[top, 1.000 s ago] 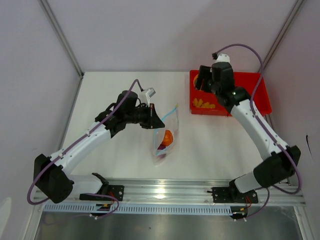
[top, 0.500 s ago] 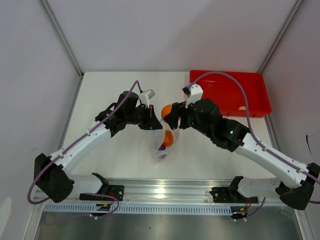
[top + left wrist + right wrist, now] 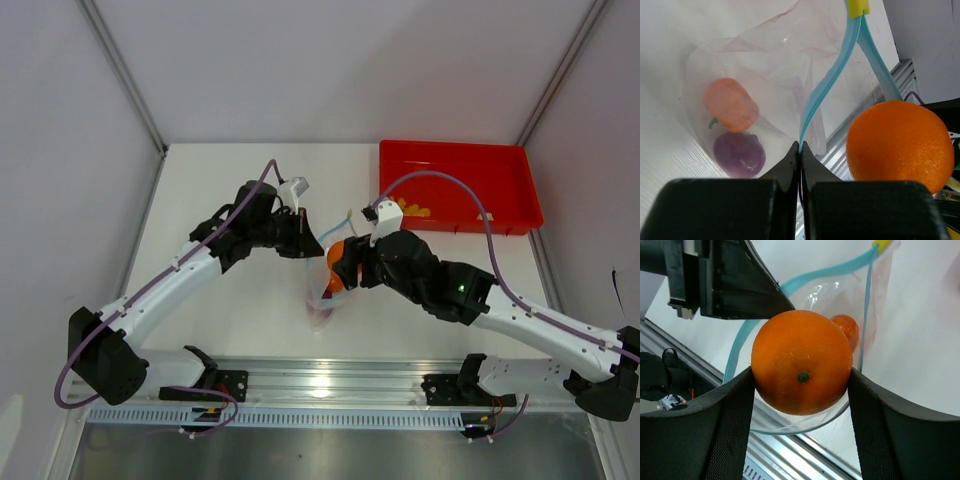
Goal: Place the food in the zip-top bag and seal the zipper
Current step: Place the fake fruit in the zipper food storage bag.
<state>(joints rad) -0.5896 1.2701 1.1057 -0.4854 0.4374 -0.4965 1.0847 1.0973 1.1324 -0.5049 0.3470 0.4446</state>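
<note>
The clear zip-top bag point(image 3: 319, 303) lies mid-table with its mouth held up. My left gripper point(image 3: 315, 247) point(image 3: 800, 147) is shut on the light blue zipper point(image 3: 826, 90) at the left lip. Inside the bag lie an orange pumpkin-like piece point(image 3: 731, 104) point(image 3: 847, 330) and a purple round piece point(image 3: 739, 153). My right gripper point(image 3: 341, 268) point(image 3: 800, 374) is shut on the orange ball point(image 3: 336, 254) point(image 3: 801, 367) point(image 3: 900, 141), which hangs just over the open mouth between the two zipper strips.
The red tray point(image 3: 470, 180) stands at the back right with yellow chunks point(image 3: 412, 209) and a small whitish piece point(image 3: 486, 215) in it. The metal rail point(image 3: 330, 385) with both arm bases runs along the near edge. Side walls close in left and right.
My right arm has swung from the red tray to the bag with the orange ball, and has since lowered it toward the mouth. The left gripper has held still.
</note>
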